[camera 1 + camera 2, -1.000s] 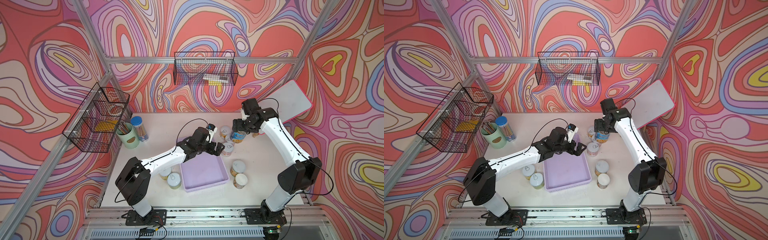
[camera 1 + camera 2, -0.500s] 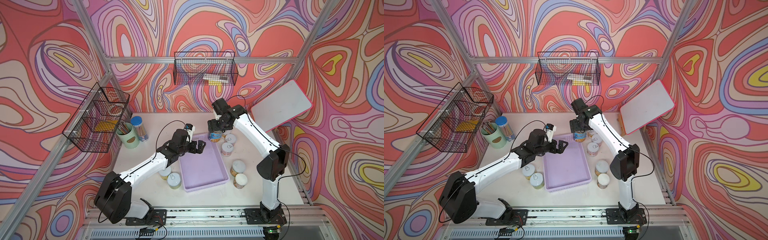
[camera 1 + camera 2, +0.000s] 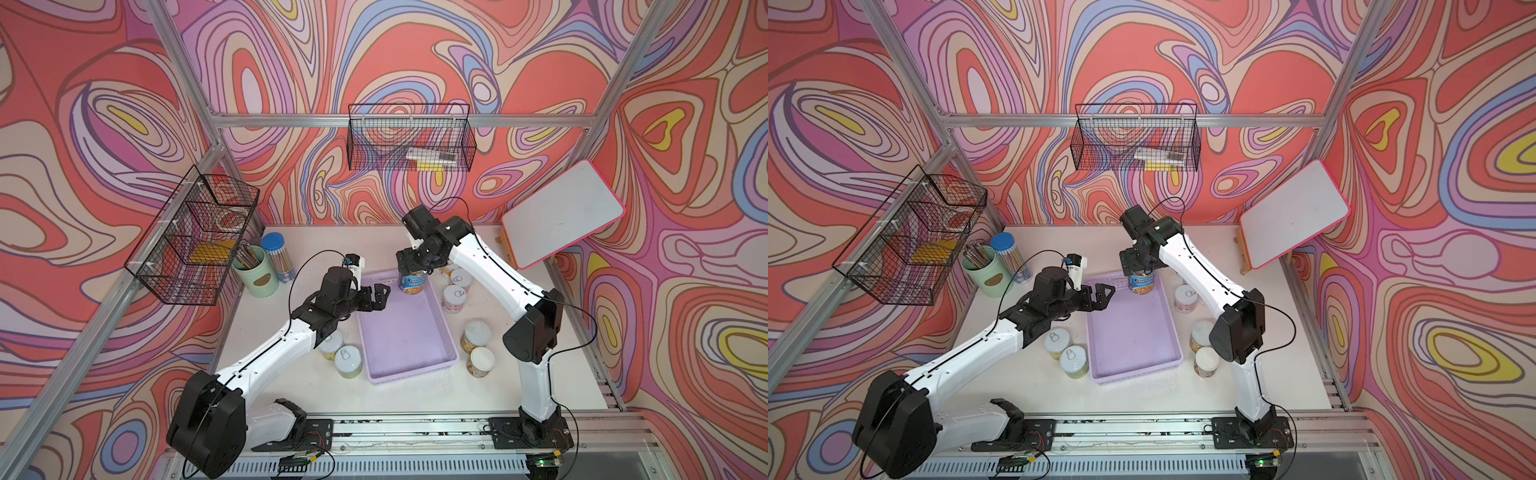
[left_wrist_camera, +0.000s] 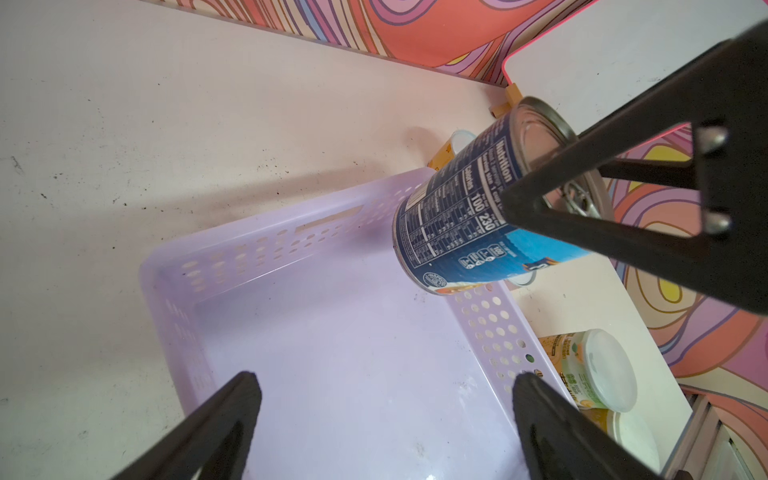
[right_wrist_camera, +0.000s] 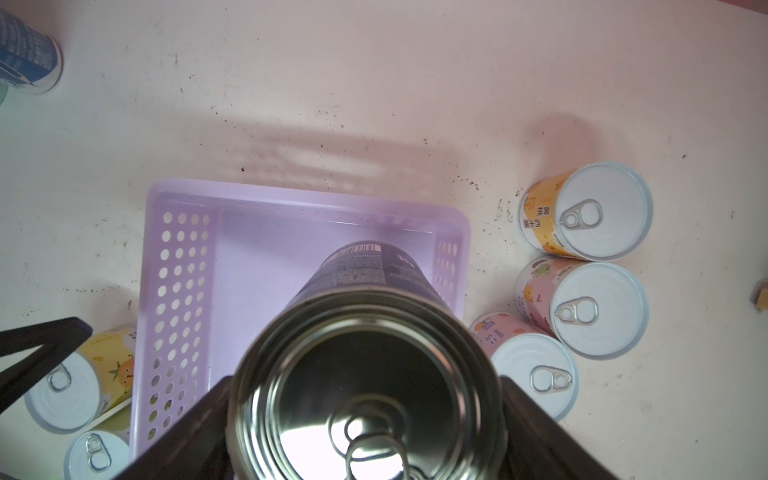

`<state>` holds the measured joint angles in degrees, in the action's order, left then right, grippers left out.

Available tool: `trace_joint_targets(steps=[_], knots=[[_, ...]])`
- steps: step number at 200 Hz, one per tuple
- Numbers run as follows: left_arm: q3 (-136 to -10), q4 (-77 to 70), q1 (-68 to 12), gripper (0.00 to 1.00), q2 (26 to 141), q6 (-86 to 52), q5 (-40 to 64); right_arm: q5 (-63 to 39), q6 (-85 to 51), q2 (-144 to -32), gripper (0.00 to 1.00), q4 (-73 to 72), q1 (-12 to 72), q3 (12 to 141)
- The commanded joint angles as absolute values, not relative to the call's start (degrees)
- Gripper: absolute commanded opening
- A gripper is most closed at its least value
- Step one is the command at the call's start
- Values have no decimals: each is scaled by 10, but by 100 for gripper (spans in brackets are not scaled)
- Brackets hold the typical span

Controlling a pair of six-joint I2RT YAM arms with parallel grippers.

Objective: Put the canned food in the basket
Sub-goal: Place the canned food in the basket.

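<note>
while the right claw [image 3: 412, 271] is clenched from above on the blue-label can [image 3: 413, 286], one jaw on each side of its metallic lid, the can hangs roughly upright over the 12 o'clock end of the lavender basket [image 3: 405, 336]. from the left wrist view, the can's base sits level with the basket's perforated wall near the far corner; whether it touches the basket floor i cannot tell. the left claw [image 3: 380, 297] hovers over the basket's 10 o'clock corner, released, jaws spread wide and pointing toward the can without touching it. taking the basket as the dial, small pull-tab tins stand upright on the worktop [image 3: 415, 395] around it: the left pair of tins [image 3: 348, 362] side by side at 8 o'clock, the right pair of tins [image 3: 476, 332] at 4 o'clock, and the far trio of tins [image 3: 453, 297] clustered at 2 o'clock, just beside the basket wall. well apart at 10 o'clock stand the mint cup [image 3: 255, 274] and the blue-capped tube [image 3: 277, 257].
</note>
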<state>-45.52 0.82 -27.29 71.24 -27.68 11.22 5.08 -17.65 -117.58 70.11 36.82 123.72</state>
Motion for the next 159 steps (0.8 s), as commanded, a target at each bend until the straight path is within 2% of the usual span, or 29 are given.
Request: trace_joint_targets(steps=[1, 89, 159], knots=[[-447, 14, -270, 99, 703, -273, 112, 47, -186, -1158, 37, 649, 374, 1228], [-403, 20, -310, 99, 667, -259, 79, 47, -196, -1179, 36, 622, 367, 1187], [-403, 14, -356, 99, 693, -260, 60, 75, -195, -1217, 35, 622, 356, 1206]])
